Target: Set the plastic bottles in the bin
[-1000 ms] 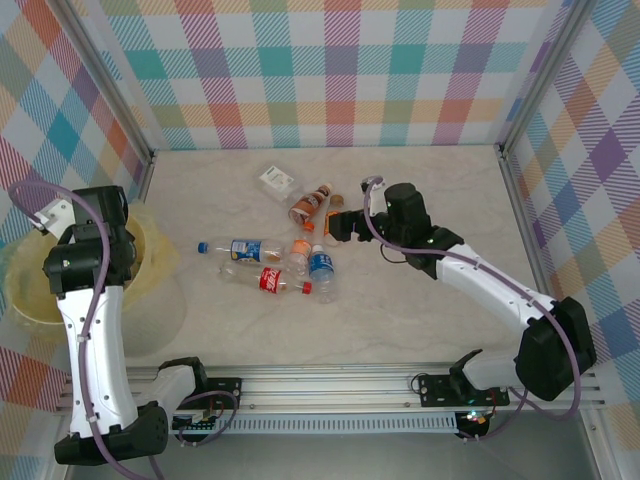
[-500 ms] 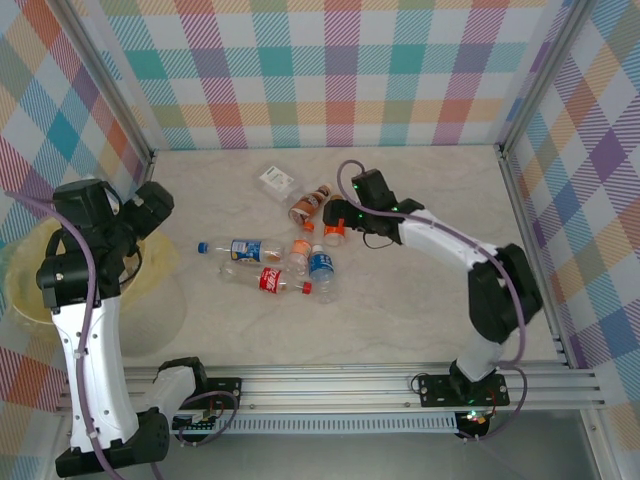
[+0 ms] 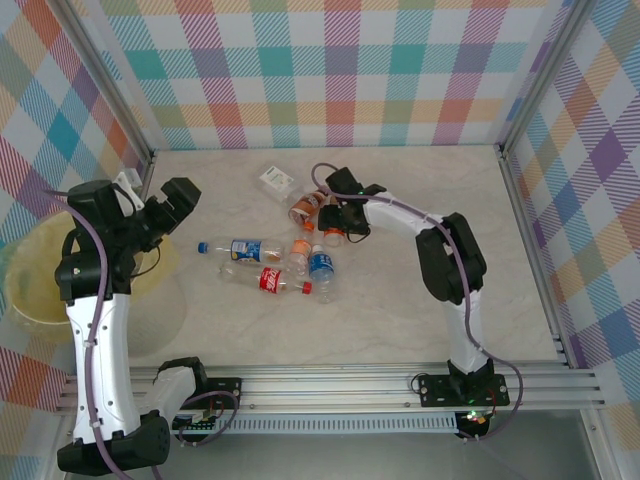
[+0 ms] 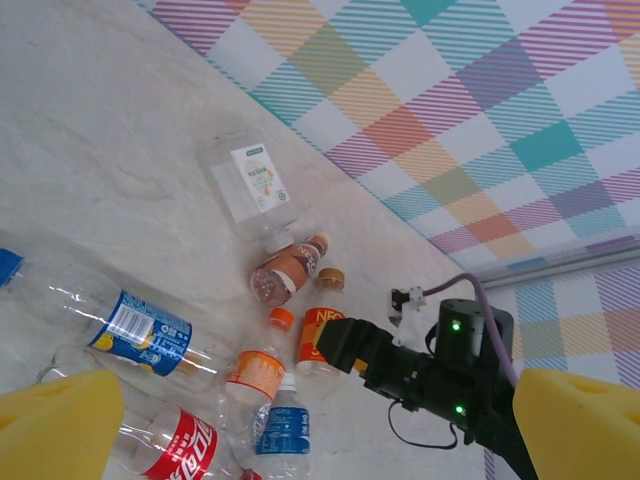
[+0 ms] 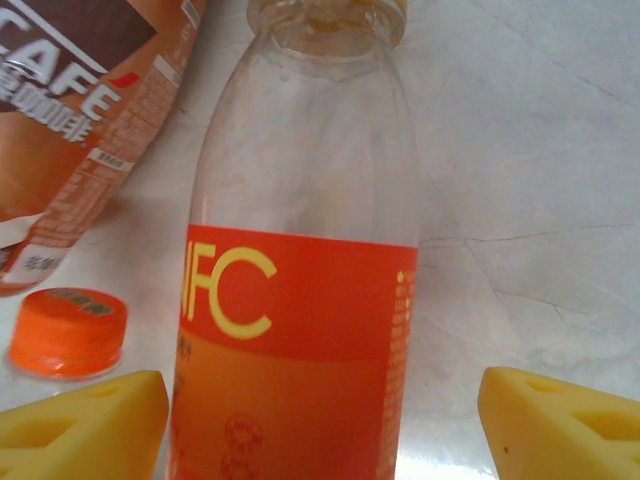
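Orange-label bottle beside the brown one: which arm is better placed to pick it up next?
Right. The right arm's fingers sit either side of the orange-label bottle, with a gap on one side. The left arm's fingers hang open by the bin, farther from that bottle.

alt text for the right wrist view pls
A clear plastic bottle with an orange NFC label lies on the pale marbled table between the spread yellow fingers of the right gripper. An orange cap and a brown-labelled CAFE bottle lie at the frame's left.
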